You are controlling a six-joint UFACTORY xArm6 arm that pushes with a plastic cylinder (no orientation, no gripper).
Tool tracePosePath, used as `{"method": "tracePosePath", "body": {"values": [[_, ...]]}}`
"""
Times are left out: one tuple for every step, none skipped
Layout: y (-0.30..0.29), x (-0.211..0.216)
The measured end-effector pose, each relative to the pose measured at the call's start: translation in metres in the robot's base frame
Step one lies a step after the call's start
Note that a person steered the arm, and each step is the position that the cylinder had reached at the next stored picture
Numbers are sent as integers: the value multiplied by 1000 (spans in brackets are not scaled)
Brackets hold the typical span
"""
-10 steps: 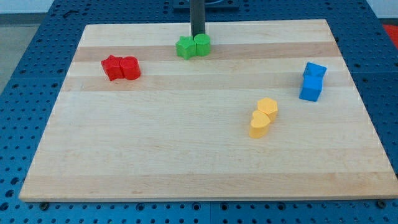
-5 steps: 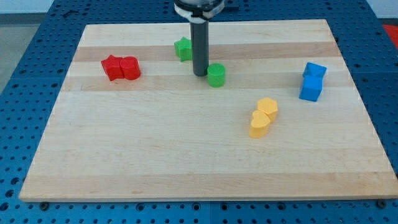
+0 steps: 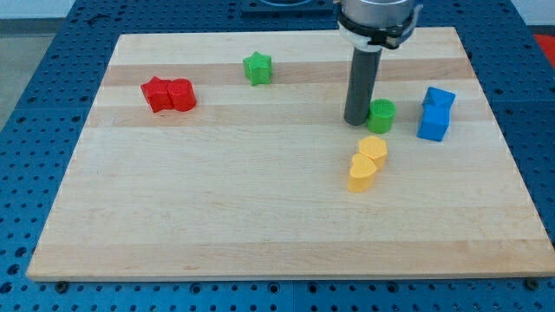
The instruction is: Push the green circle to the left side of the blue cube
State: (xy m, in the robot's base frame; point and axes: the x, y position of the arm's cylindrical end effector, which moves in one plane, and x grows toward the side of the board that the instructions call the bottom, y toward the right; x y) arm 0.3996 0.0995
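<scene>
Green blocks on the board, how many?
2: the green circle at the view's right, just right of my tip, and a green star near the view's top. None looks hidden.

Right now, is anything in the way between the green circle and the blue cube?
No. Bare board lies between the green circle and the blue cube. My tip touches the circle's left side; the yellow blocks sit below.

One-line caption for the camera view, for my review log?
My tip presses the green circle's left side, with the blue cube just right of it.

Green circle [image 3: 380, 115], blue cube [image 3: 433, 124], pale wooden board [image 3: 217, 199].
</scene>
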Motion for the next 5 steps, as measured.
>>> {"method": "tracePosePath", "body": {"values": [[2, -3], [4, -3], [16, -2], [30, 1], [48, 1]]}}
